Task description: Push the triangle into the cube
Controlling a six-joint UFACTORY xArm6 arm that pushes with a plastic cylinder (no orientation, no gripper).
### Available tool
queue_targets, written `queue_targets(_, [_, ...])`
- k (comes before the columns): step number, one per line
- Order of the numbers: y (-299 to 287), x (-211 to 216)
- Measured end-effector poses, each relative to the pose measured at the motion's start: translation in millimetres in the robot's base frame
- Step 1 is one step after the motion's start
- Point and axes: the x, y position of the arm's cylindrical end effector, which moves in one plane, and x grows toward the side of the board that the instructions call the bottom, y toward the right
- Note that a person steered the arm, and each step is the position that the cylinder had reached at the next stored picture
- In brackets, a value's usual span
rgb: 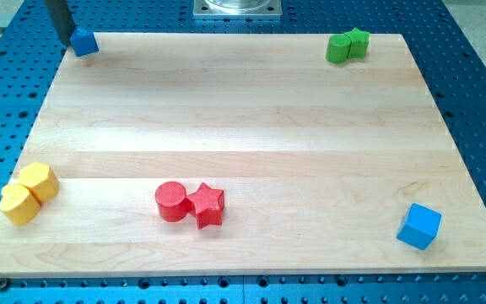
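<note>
A small blue triangle block (84, 41) sits at the board's top left corner. A blue cube (418, 225) sits near the board's bottom right corner, far from the triangle. My tip (64, 40) is at the end of the dark rod, just left of the blue triangle, touching it or nearly so.
A wooden board (243, 118) lies on a blue perforated table. A green cylinder (338, 48) and a green star (358, 42) touch at the top right. A red cylinder (172, 202) and a red star (207, 204) touch at the bottom centre. Two yellow blocks (29, 192) sit at the bottom left.
</note>
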Motion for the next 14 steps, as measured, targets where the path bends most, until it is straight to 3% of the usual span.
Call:
queue_targets(2, [102.5,89.4])
queue_targets(3, [122.8,104.8])
queue_targets(6, [78.1,25.2])
queue_targets(7, [131.9,39.6])
queue_targets(9, [224.5,108.8])
queue_targets(11, [204.9,34.9])
queue_targets(12, [167.1,29.1])
queue_targets(13, [134.6,53.9])
queue_targets(14, [164.2,95.1])
